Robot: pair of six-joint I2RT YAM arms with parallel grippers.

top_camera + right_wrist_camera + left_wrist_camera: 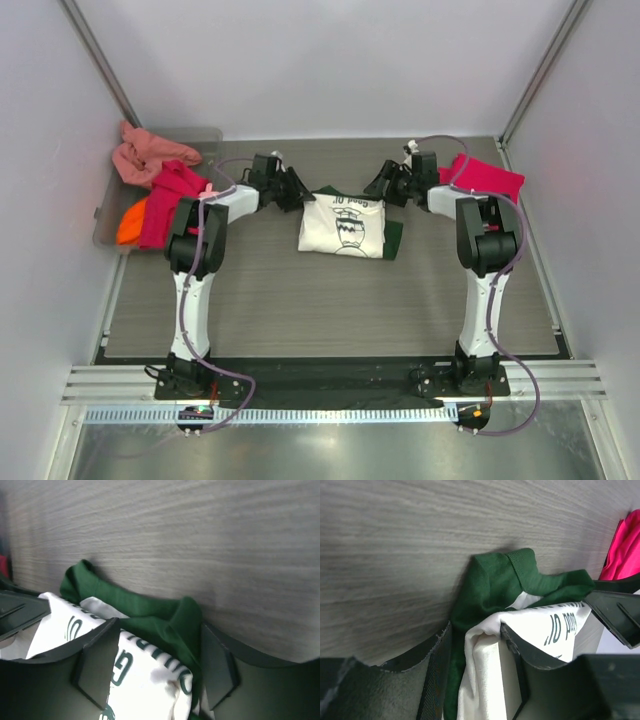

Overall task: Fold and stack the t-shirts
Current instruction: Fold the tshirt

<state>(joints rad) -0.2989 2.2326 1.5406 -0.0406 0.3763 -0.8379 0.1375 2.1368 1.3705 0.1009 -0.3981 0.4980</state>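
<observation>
**Grey wood-grain tabletop** [300, 310]: the arm bases and a dark strip cover its near edge. A tray covers its far left corner.

**Translucent grey plastic tray** [104, 215]: it sits in the far left corner of the tabletop, and the left arm hides part of its right wall. It holds:
- a crumpled salmon t-shirt [150, 155] at the far end;
- a magenta t-shirt [168, 195] draped toward the right rim;
- an orange t-shirt [130, 225], of which only a small patch shows at the near end.

Whether more cloth lies beneath these cannot be told.

**Cream-white t-shirt with dark green sleeves and dark print** [345, 228]: it lies partly folded, print up, midway between the left and right edges and nearer the far edge. A green strip shows along its right side. The print reads "Good ol'" upside down from above and is cut off in both wrist views. Both far corners of the shirt are hidden under the hands.

**Folded crimson-pink t-shirt** [485, 178]: it lies in the far right corner of the tabletop. The right arm covers its left part.

**Left hand** [298, 195]: it is at the far left corner of the cream-white shirt. In its wrist view the fingers [435, 665] are partly closed. Bunched green and white cloth fills the gap and touches both, but the shirt is not yet gripped.

**Right hand** [385, 188]: it is at the far right corner of the same shirt. Its fingers [97, 660] are set wider, and a thick fold of green and printed white cloth lies between them.

Whether either corner is lifted off the tabletop cannot be told.
</observation>
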